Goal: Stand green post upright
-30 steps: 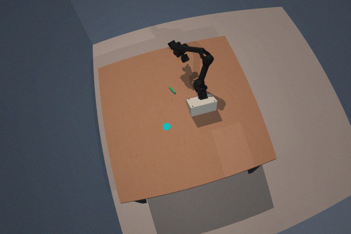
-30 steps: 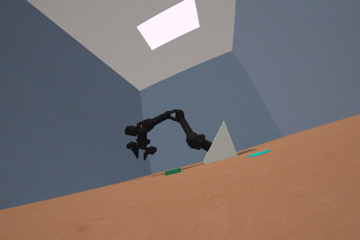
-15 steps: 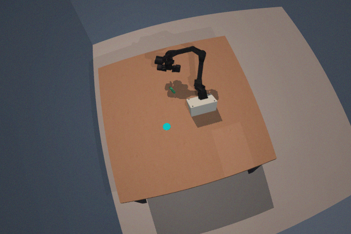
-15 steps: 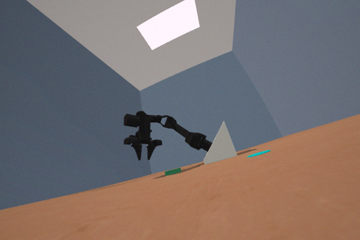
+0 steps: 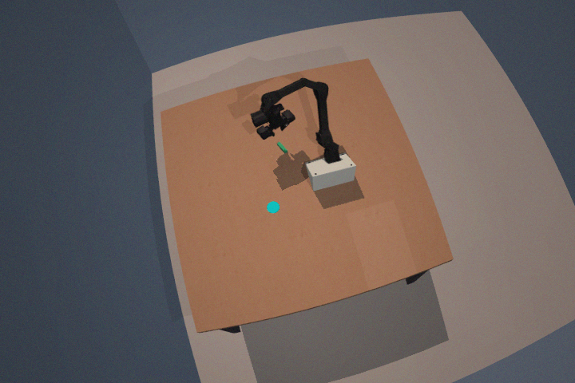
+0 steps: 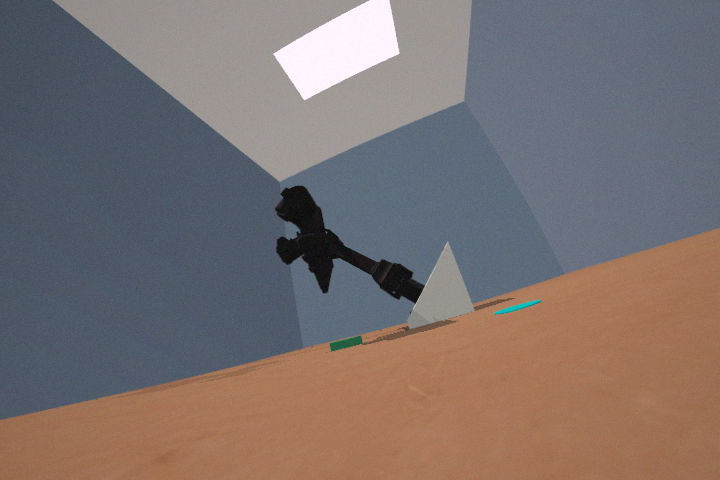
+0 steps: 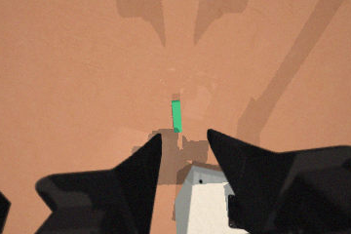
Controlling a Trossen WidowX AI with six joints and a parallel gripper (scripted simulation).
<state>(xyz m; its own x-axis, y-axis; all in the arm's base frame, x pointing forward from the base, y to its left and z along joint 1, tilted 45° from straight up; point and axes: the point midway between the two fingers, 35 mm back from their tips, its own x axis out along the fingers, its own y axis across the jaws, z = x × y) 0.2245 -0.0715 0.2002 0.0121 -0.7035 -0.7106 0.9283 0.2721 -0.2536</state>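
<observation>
The green post point(image 5: 282, 147) point(image 6: 345, 343) point(image 7: 176, 116) lies flat on the brown table point(image 5: 234, 252), just left of the arm's white base point(image 5: 330, 173). The cyan circle point(image 5: 272, 207) point(image 6: 517, 306) is a flat disc on the table nearer the front, well apart from the post. My gripper point(image 5: 275, 128) point(image 6: 323, 285) point(image 7: 184, 135) hangs high above the table, over the post and pointing down at it. Its fingers are half open and hold nothing. In the wrist view the post shows just beyond the gap between the two fingertips.
The white base box point(image 6: 441, 291) point(image 7: 203, 205) stands near the table's middle right. The arm's shadow point(image 5: 292, 167) falls on the table beside the post. The table edge point(image 5: 324, 306) is far from the post and the circle.
</observation>
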